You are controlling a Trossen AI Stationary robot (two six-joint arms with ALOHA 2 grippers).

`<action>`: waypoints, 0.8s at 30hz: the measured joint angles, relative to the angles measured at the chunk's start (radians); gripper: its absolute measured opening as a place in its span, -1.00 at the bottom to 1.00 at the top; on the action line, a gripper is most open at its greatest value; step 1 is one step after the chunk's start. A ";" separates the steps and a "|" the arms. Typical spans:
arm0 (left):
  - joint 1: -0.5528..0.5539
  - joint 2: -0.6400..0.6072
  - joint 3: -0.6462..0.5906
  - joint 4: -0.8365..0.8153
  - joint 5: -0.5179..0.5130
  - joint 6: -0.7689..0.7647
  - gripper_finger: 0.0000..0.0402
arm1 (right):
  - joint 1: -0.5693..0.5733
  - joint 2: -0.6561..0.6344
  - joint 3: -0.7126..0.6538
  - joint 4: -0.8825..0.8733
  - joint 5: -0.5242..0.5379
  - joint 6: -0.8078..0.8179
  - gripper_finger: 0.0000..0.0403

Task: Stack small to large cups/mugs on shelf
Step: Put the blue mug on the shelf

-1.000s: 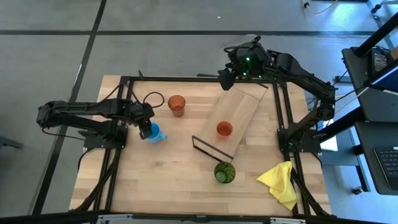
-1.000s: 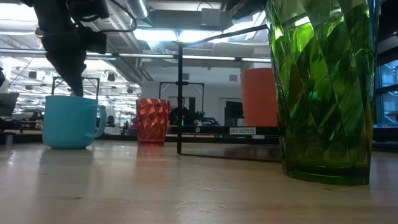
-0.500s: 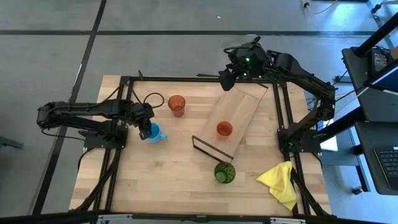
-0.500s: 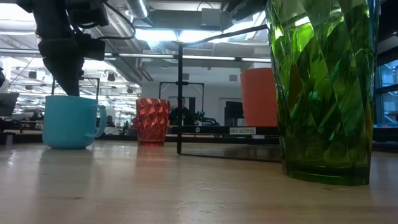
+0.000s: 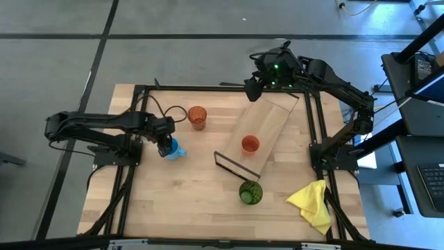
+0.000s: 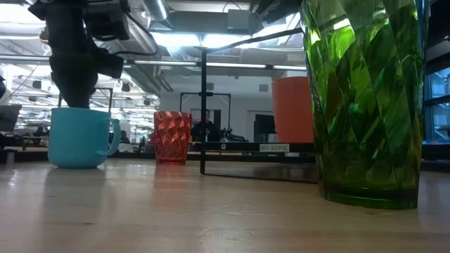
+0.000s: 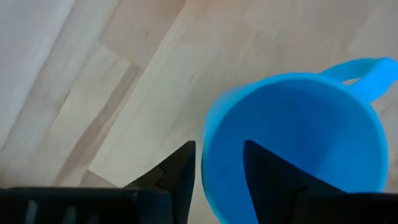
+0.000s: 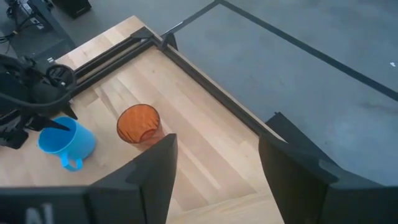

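Note:
The light-blue mug stands upright on the table at the left, its handle toward the right. My left gripper is open and points down over the mug's rim, one finger outside the wall and one inside the cup; I see no touch. The shelf lies slantwise on the table with the small red-orange cup on it. The orange-red tumbler stands on the table at the far left, the green tumbler near the front. My right gripper is open and empty above the shelf's far end.
A yellow cloth lies at the table's near right corner. The shelf's black wire frame stands up at its near end. A black frame runs around the tabletop. There is bare wood between the mug and the shelf.
My left gripper has come down a little over the light-blue mug. The mug has stayed where it was on the table.

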 joint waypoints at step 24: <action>-0.001 0.057 0.013 0.073 -0.036 -0.103 -0.97 | 0.000 0.000 0.000 -0.049 0.001 0.005 0.13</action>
